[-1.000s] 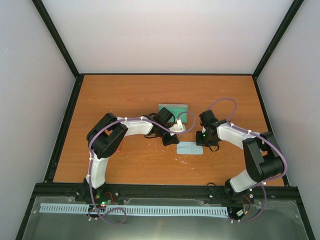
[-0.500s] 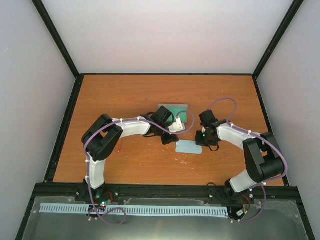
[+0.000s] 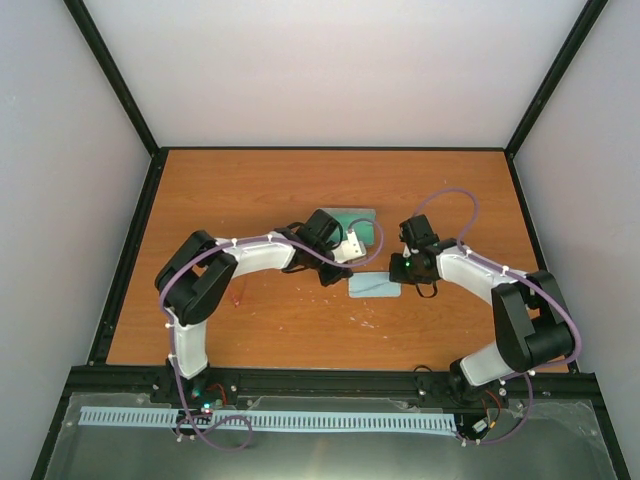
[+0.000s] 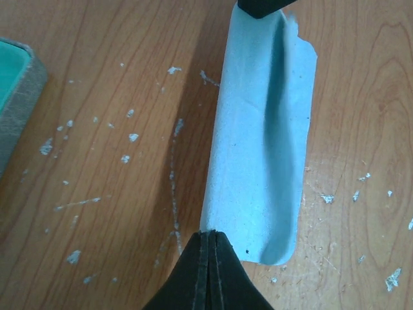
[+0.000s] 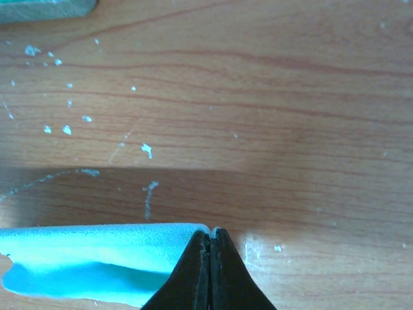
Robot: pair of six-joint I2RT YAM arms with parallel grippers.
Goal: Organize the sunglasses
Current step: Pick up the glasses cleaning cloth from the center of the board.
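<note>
Over the wooden worktop [image 4: 110, 194], our left pincer [image 4: 210, 236] and right pincer [image 5: 211, 232] clamp tight on the thin light-blue cloth [image 4: 261, 142], which uneven pulling could slip free.

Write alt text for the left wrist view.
The left end effector, shut, pinches the near edge of a light blue cloth on a wooden table; the right end effector grips its far end. A grey case sits at left.

Over the wooden table [image 3: 200, 200], the left gripper [image 3: 342, 280] and right gripper [image 3: 400, 284] sit at opposite ends of a light blue cloth [image 3: 374, 287], a green-lined case [image 3: 360, 215] just behind.
</note>
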